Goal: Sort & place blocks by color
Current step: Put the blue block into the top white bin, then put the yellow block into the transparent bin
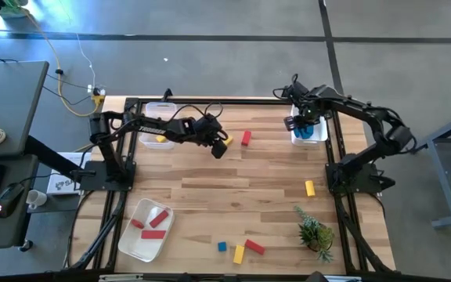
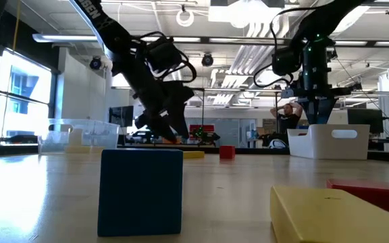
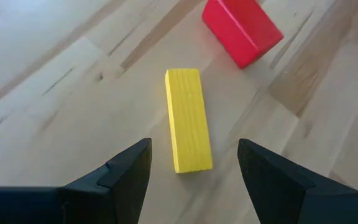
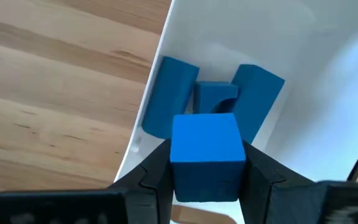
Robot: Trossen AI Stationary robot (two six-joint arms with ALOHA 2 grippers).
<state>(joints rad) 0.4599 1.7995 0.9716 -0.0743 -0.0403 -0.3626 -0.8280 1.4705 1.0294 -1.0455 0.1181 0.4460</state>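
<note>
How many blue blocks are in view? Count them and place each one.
5. One blue cube is held in the right gripper over the white bin. Three lie inside it: left bar, middle block, right bar. A loose blue cube sits near the table's front edge. Others may be hidden.

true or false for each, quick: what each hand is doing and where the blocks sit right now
1. The left hand is open over a yellow rectangular block. True.
2. The right hand is empty. False: it grips a blue cube.
3. The right hand is over a white bin holding blue blocks. True.
4. The red block beside the yellow one lies in a tray. False: it lies on the wooden table.
</note>
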